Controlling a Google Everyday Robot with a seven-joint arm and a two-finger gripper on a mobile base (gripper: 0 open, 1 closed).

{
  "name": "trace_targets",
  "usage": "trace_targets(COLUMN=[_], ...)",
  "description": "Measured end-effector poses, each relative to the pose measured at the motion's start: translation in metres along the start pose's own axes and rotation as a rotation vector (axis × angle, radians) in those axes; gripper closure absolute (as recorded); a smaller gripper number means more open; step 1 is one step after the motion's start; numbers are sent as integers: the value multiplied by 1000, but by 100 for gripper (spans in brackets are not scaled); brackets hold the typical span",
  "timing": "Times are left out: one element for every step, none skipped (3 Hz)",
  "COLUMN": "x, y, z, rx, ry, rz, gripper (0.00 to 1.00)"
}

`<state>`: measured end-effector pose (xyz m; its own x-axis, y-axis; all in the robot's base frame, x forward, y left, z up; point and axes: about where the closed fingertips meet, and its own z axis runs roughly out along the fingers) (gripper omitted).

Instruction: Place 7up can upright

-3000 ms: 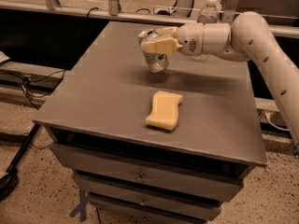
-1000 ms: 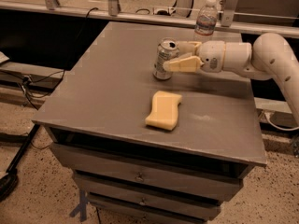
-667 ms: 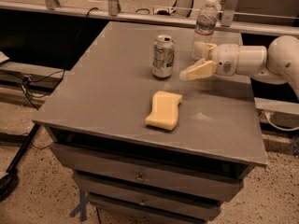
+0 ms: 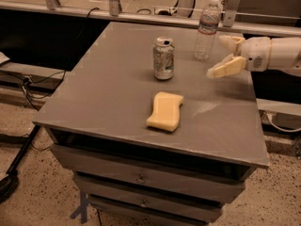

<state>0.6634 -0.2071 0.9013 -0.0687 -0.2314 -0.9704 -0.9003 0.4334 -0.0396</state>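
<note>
The can (image 4: 163,59) stands upright on the grey table (image 4: 108,88), toward the back and a little right of the middle. It is a short cylinder of shiny silvery metal with faint green marks on its side and a silver top with a pull tab; no word on it can be read. To its right, well apart from it, the gripper (image 4: 225,55) hovers over the table's right edge, its two cream, wedge-shaped fingers (image 4: 226,68) spread wide and holding nothing, on a smooth white rounded arm (image 4: 277,53). Behind the can and near the upper finger stands a taller bottle (image 4: 207,29) of clear ribbed plastic with a white cap and a pale label band whose print is too small to read. In front of the can lies a yellow sponge (image 4: 165,110), flat, soft-edged, pinched at the waist. The tabletop is matt and smooth, set over grey drawers (image 4: 141,178) with small round knobs, on a speckled floor (image 4: 33,173).
</note>
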Motion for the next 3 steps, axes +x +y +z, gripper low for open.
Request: trace_targets(x=[-25,-42,-46], y=[-3,3,3], z=[-53,-120,-128], rx=[24,75,77], ry=[37,99,106], rz=[-60,-93,-103], gripper=[0,0,0])
